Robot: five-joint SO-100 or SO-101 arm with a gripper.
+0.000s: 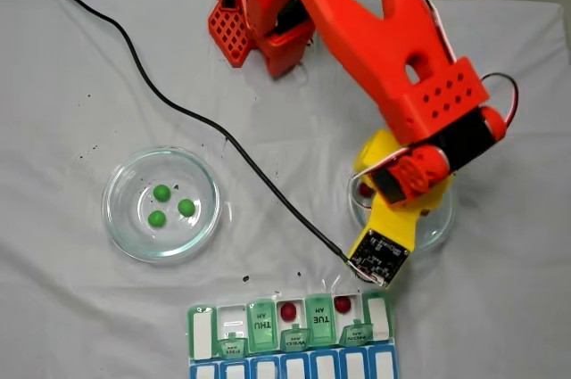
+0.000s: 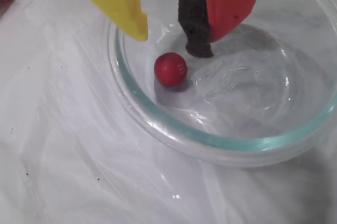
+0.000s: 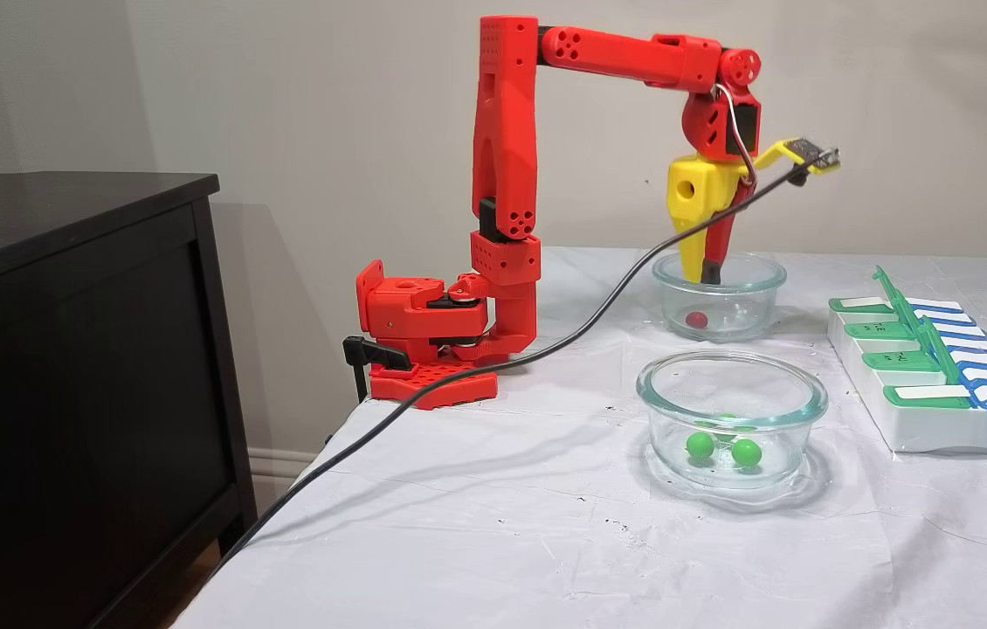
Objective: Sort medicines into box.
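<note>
One red medicine ball [image 2: 170,69] lies in a clear glass dish [image 2: 210,140], near its left wall. My gripper [image 2: 169,42] is open just above it, with the yellow finger [image 2: 126,8] on the left and the red, black-padded finger [image 2: 197,29] on the right, and nothing between them. In a fixed view the gripper [image 3: 700,278] dips into the far dish over the red ball [image 3: 697,320]. Three green balls [image 1: 167,206] sit in the left dish [image 1: 119,185]. The box [image 1: 203,325] lies at the front with lids raised and two red balls [image 1: 287,310] in its open compartments.
A black cable [image 1: 223,138] crosses the white cloth from the far left to the wrist camera board [image 1: 378,257]. The arm's red base [image 3: 424,341] is clamped at the table's edge. A black cabinet [image 3: 65,367] stands beside the table.
</note>
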